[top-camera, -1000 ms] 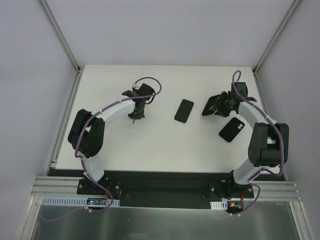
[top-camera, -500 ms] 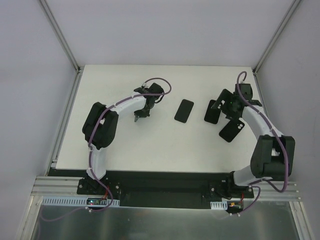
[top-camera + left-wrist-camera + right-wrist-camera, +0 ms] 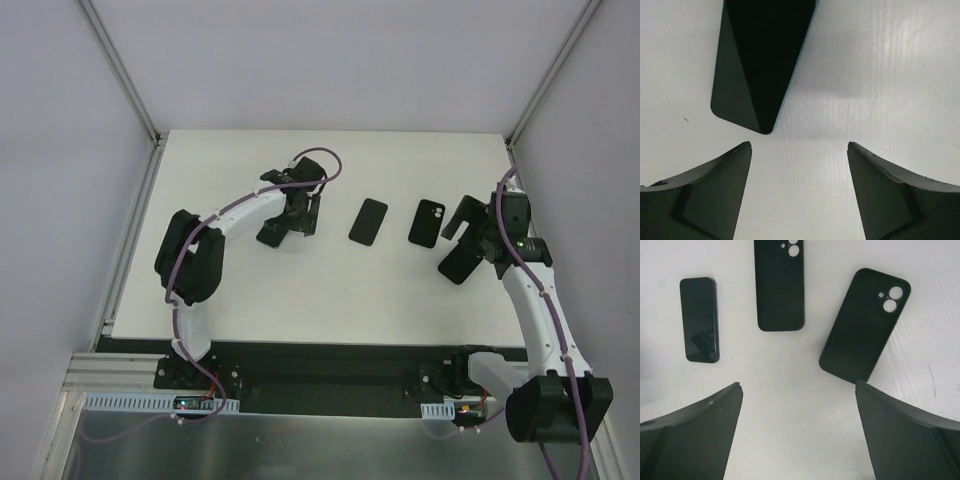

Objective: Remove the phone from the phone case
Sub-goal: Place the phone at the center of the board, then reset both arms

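The left claw (image 3: 800, 192) stands wide open over the bench (image 3: 300, 290) and grips nothing. Its two fingers are well apart, with bare white surface between them. Just beyond the fingertips, toward the left one, lies a black slab (image 3: 760, 60). Its rounded corner points at the gap, and it touches neither finger. Whether it is a phone or a case cannot be told. In the top view the black slab (image 3: 271, 236) sits at the near-left side of the left claw (image 3: 292, 214).

The right claw (image 3: 800, 435) is also spread wide and empty. It hovers over the right end of the near case (image 3: 456, 268). From its wrist, three things lie flat and apart beyond the fingers. The bare phone (image 3: 699, 319) is on the left, screen up and glossy. The middle case (image 3: 779, 285) and the near case (image 3: 865, 325) both show white bench through their camera holes. In the top view the phone (image 3: 368, 221) lies mid-bench, with the middle case (image 3: 426, 222) to its right.
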{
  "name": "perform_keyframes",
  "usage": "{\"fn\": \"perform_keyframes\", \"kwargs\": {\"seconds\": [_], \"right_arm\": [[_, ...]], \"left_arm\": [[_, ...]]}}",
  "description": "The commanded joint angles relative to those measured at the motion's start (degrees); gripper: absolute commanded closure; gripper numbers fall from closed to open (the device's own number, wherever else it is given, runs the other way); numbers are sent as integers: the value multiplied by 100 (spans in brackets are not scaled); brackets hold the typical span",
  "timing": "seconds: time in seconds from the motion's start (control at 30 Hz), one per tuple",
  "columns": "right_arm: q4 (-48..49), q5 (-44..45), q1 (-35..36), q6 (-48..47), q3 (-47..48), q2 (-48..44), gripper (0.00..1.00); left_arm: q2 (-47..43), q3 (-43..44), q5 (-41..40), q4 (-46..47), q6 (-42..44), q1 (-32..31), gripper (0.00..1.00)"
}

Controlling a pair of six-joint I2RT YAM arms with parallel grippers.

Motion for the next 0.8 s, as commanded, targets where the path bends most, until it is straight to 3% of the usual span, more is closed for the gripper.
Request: {"fn": "perform_keyframes", "kwargs": {"seconds": [0.0, 0.2, 0.47, 0.77], "right_arm": [[-619, 492, 19, -277, -89, -751, 4], [-1102, 764, 19, -304, -273, -1446, 4], [-1515, 931, 10, -304, -766, -2071, 4], [-1516, 923, 28, -102, -854, -2432, 4]], "left_arm": [[-1386, -273, 718, 241, -63, -21, 23], [-2924, -1633, 904, 786, -45, -21, 24], [-4814, -3173, 764, 856, -405, 75, 25], [-5617, -3632, 948, 804, -511, 374, 24]]}}
